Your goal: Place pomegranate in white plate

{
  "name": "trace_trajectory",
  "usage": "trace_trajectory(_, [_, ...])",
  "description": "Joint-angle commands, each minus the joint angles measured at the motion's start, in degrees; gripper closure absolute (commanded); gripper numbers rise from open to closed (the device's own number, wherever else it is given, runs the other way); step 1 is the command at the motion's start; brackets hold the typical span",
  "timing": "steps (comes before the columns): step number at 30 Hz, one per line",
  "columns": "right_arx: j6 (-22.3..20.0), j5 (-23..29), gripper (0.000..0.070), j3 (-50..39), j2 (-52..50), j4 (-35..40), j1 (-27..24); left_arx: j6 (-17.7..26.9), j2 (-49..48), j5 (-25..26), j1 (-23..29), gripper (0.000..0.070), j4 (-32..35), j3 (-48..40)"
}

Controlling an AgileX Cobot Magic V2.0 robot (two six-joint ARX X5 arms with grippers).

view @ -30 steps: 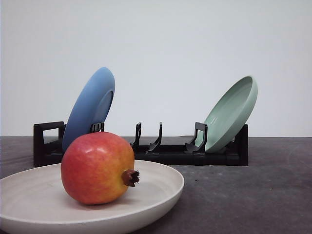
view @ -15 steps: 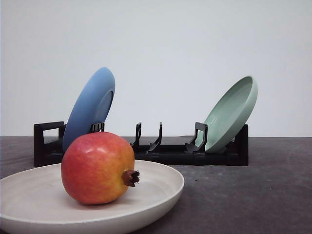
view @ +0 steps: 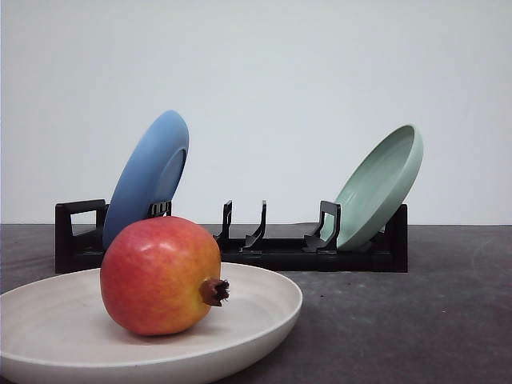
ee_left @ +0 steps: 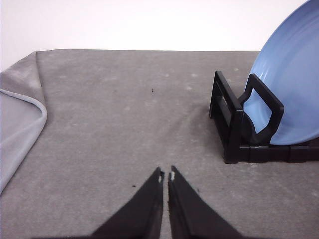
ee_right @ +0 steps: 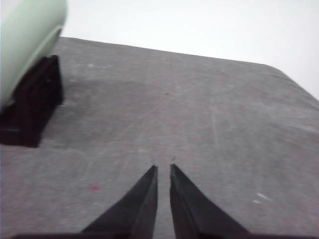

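A: Front view, reading left to right; white plate (view: 48, 320) lies flat on the table (view: 400, 320) at near left; pomegranate (view: 160, 274) sits inside it, on the plate floor, crown stub facing right; nothing is touching the fruit.

B: Behind it?

A: Black dish rack (view: 240, 244); blue plate (view: 148, 176) leaning in its left slots, middle slots vacant, pale green plate (view: 380, 188) leaning at the right end; neither belongs to the task.

B: Tools?

A: Left tool (ee_left: 166, 175): fingertips drawn nearly together, only a thin slit between them, nothing gripped; it hangs over bare table just beside the rack's left end. Right tool (ee_right: 163, 168): same posture, tips almost meeting, nothing held; it is over bare table past the rack's right end. Both are well apart from the fruit.

B: Status?

A: Judged complete; fruit is at rest in the correct plate, both tools clear of it; I see no step left.
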Motion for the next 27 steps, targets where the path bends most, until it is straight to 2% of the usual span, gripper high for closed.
trace_trajectory(1, [0.8,-1.2,0.0655,-0.3,-0.1,-0.7,-0.2,-0.3,-0.1,0.1,0.0,0.0700,-0.3,-0.5])
trace_trajectory(27, [1.0,-1.5,0.0655,-0.3,-0.1,0.7,-0.8,-0.3,-0.1,0.1,0.0,0.0700,-0.3,-0.5])
